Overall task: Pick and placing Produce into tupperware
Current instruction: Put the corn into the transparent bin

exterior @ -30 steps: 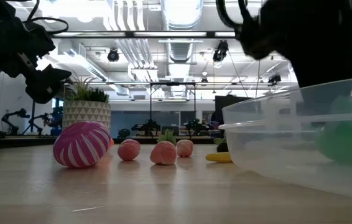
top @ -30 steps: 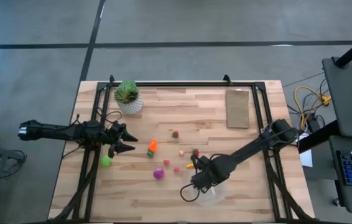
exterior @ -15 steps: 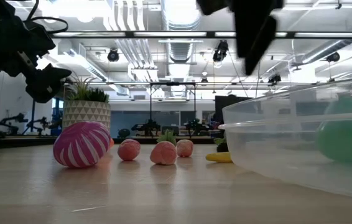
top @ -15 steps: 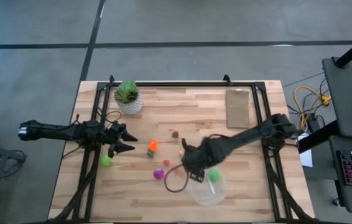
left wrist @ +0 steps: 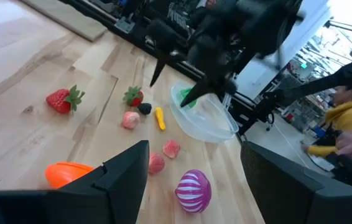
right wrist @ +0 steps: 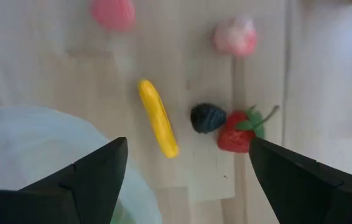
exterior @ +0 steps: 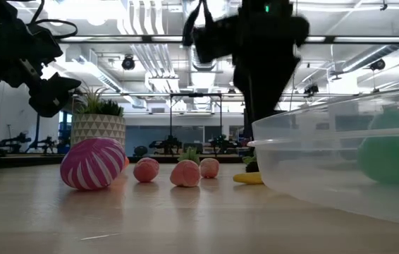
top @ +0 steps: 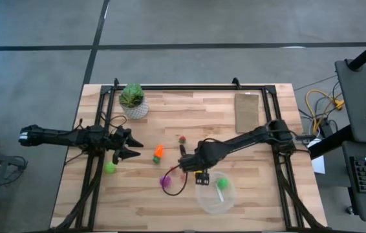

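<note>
Step in hand: the right gripper (top: 184,161) is hovering empty over the loose produce just beyond the bowl (top: 216,194), likely lining up its next pick.
Right fingers: they are standing spread wide and holding nothing, as the right wrist view shows, with the yellow stick (right wrist: 158,126), a dark berry (right wrist: 208,118) and a strawberry (right wrist: 238,132) lying between them.
Bowl: it is sitting on the tabletop (top: 189,110) near the front edge, already holding a green ball (top: 222,184).
Doing it well: the stick is lying just beside the bowl wall, so the fingers should be straddling its narrow width and coming straight down, keeping clear of the rim.
Risk: the berry and strawberry are touching each other and lying near the stick; a skewed approach could be knocking them away.
Other produce: the carrot (top: 158,152), the striped purple piece (top: 165,182) and a second green ball (top: 110,168) are lying farther from the bowl, toward the left arm.
Left gripper (top: 131,149): it is waiting beyond the carrot from the bowl, fingers spread and empty.
</note>
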Available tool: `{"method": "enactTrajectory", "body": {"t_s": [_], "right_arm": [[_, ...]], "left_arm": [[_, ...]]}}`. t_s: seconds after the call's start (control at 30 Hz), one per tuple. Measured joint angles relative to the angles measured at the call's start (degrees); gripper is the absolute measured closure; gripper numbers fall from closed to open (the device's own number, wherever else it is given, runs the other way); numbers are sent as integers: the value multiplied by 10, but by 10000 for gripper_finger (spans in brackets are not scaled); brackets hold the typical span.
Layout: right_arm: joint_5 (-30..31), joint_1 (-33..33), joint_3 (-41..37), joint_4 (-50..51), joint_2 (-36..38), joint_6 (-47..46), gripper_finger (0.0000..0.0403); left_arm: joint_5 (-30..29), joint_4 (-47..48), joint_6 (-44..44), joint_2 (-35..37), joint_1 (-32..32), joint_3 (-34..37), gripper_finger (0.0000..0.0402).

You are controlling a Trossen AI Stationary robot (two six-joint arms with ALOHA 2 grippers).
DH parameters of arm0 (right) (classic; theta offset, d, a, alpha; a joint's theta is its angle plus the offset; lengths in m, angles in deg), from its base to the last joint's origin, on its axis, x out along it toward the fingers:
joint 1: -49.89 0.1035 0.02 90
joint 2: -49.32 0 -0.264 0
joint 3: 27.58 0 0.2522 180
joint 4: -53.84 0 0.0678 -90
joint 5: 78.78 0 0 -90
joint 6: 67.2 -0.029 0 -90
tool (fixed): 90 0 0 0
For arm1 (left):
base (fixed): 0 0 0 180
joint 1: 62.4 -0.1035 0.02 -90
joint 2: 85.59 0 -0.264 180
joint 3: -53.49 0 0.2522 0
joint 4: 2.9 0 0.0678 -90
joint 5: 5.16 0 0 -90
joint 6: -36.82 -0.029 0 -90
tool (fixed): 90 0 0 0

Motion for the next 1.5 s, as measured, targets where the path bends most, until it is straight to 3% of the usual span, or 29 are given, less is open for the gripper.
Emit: {"method": "enactTrajectory", "body": {"t_s": [0.27, 0.57, 0.77, 1.5], "right_arm": [[-28, -1, 36, -9, -58, 29, 83], [-28, -1, 51, -12, -61, 1, 172], [-31, 4, 47, -16, -62, -9, 206], [-78, 4, 3, -33, -65, -12, 216]], "left_arm": [[0, 1, 0, -2, 0, 0, 162], [0, 1, 0, -2, 0, 0, 162], [0, 0, 0, -2, 0, 0, 162], [0, 1, 0, -2, 0, 2, 162]]}}
